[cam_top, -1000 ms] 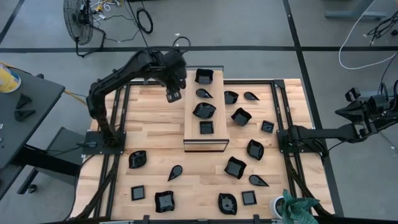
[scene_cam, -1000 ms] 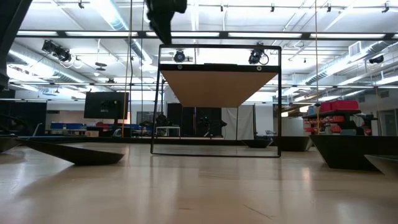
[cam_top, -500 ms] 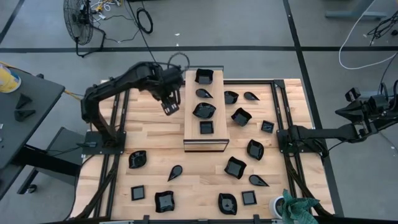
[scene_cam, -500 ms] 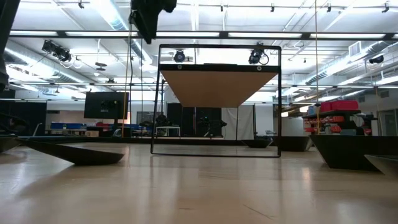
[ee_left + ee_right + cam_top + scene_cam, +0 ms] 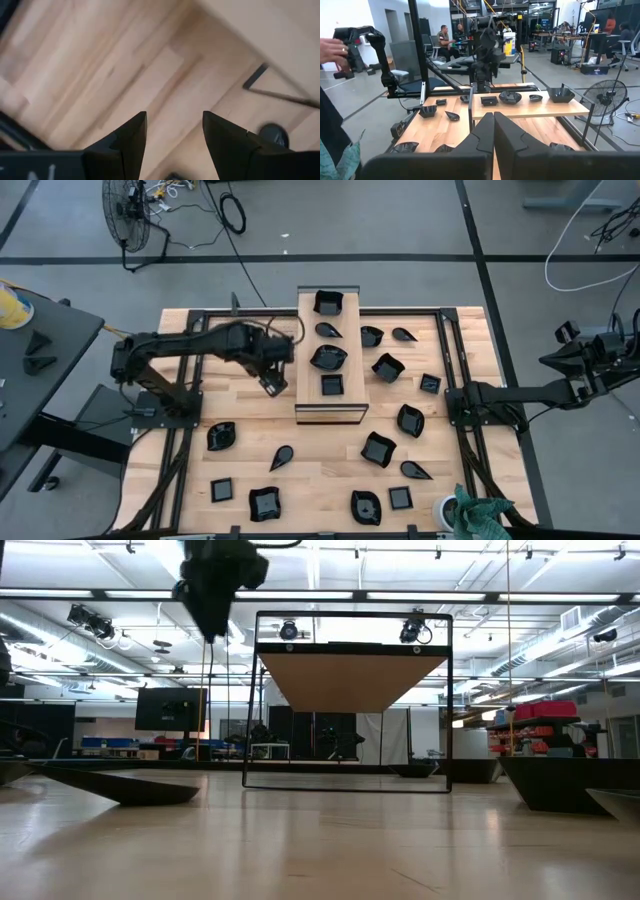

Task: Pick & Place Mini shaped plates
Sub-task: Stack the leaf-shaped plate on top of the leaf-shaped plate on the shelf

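The left hand point(image 5: 270, 383) is hanging above bare desk point(image 5: 230, 395), just off the 9 o'clock edge of the long wooden board point(image 5: 309, 405), and its fingers point(image 5: 131, 135) are standing apart with nothing between them. Through the left wrist view, only wood grain is showing in that gap, so this hand is empty and free for a pick.

The mini shaped plates are sitting all over: four are lined up on the board, among them a wavy-edged dish point(image 5: 327, 357) and a small square dish point(image 5: 332, 385). The others are scattered over the desk, with a leaf dish point(image 5: 220, 435) and a teardrop dish point(image 5: 282, 456) toward 6 and 7 o'clock of the left hand.

The right hand point(image 5: 493, 131) is parked well off the desk at 3 o'clock, with its fingers pressed together, waiting.

To my eye, the step in hand is a reach for the next loose plate, most likely one at 6 or 7 o'clock. These dishes look glossy and shallow. So the fingers should be straddling a rim squarely, coming down level and closing gently, or the plate may skate away. Care will be needed near the board's edge.
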`<action>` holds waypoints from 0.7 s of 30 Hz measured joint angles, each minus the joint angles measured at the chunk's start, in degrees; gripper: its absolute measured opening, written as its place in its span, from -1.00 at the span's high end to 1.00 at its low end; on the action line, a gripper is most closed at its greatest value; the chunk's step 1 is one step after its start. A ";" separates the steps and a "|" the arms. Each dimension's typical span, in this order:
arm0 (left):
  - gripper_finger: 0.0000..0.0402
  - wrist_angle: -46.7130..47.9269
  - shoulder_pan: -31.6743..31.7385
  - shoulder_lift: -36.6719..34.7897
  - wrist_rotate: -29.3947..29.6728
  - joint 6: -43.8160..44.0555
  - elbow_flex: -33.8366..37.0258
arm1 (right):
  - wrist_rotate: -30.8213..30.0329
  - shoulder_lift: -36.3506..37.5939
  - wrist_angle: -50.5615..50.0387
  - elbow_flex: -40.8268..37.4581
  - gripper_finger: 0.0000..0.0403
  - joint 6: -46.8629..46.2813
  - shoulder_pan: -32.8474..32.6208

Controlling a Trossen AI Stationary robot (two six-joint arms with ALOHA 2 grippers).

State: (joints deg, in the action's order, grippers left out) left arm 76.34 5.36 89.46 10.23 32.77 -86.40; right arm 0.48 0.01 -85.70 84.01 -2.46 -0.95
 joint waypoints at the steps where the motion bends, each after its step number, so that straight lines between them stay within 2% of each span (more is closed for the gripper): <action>1: 0.02 0.00 -0.77 -0.02 0.03 1.22 0.80 | 0.00 0.00 0.00 -0.01 0.95 0.00 0.01; 11: 0.02 1.57 -9.09 -0.12 -0.42 12.71 7.79 | 0.00 0.00 0.00 -0.02 0.95 0.00 0.00; 15: 0.02 1.52 -13.73 -0.10 -1.16 22.11 12.39 | -0.01 0.00 0.01 -0.02 0.95 0.00 0.00; 21: 0.02 -0.99 -21.53 -0.08 -5.84 39.73 19.96 | 0.00 0.00 0.00 -0.02 0.95 0.00 0.00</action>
State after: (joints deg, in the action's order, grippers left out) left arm 75.36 -16.17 89.38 4.39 72.51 -66.44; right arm 0.48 0.01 -85.70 83.99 -2.46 -0.95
